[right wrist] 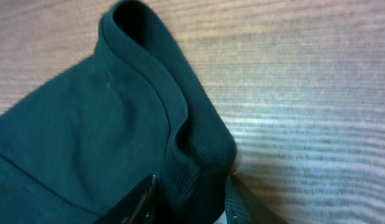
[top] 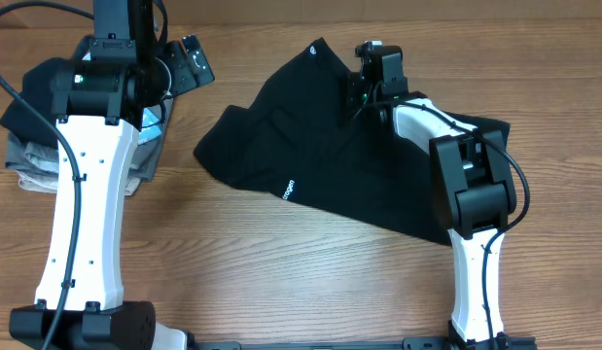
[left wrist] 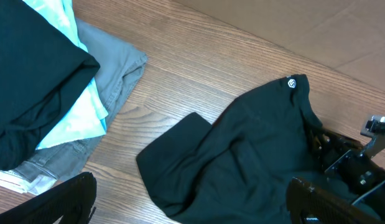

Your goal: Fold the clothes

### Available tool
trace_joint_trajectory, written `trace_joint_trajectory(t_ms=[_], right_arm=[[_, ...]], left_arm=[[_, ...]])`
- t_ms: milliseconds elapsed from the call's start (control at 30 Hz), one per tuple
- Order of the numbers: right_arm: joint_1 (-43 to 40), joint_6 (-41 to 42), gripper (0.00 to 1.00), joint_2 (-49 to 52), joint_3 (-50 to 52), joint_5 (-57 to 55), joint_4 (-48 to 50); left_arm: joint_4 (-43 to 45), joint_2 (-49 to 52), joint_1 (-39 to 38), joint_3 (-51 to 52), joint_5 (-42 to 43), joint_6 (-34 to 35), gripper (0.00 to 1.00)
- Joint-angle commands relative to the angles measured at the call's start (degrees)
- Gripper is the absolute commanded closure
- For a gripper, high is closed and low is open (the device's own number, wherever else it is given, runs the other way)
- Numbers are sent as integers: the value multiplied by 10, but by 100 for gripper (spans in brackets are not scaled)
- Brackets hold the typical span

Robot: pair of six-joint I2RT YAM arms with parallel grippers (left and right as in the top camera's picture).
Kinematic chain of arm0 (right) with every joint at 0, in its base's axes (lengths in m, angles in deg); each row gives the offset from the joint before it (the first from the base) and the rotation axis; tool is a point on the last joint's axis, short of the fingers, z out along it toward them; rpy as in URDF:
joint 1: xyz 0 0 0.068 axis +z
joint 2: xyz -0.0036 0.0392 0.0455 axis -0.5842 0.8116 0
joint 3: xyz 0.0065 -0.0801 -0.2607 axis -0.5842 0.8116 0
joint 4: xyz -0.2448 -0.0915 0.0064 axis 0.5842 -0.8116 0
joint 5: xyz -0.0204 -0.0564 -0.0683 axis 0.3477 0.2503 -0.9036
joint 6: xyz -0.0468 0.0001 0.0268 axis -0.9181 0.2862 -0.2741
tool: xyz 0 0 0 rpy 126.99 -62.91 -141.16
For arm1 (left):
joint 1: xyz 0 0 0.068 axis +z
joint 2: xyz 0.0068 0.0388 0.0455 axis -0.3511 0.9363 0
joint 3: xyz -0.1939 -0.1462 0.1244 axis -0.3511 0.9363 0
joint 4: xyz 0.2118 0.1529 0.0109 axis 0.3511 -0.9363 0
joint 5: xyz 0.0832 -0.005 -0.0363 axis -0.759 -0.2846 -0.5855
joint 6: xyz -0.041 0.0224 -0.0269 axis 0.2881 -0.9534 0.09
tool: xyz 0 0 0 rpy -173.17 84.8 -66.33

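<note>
Here the black T-shirt (top: 310, 165) lies crumpled mid-frame in the overhead view, on the wooden table (top: 281, 282). The right gripper (right wrist: 189, 202) is closing on a fold of it with narrowly parted fingers. The left gripper (left wrist: 195, 202) hangs spread wide, holding nothing, at upper left near the garment pile (top: 28, 156)

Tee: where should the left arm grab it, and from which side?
Take the corner flap of the tee nearest the left gripper, coming from that side with the jaws low. It lies out on the table, apart from the pile, and well away from the fold that the right gripper is closing on.
</note>
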Motion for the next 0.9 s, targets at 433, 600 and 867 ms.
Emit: trace_joint_trajectory(t_ms=[433,600,867], right_arm=[[6,0,96,7,-30,9,16],[6,0,96,-7,-39,60,17],[19,-46,96,-77,-40,98,-12]], left_arm=[[0,3,-1,0,-10,0,0],[0,3,-1,0,-10,0,0],[0,3,-1,0,-10,0,0]])
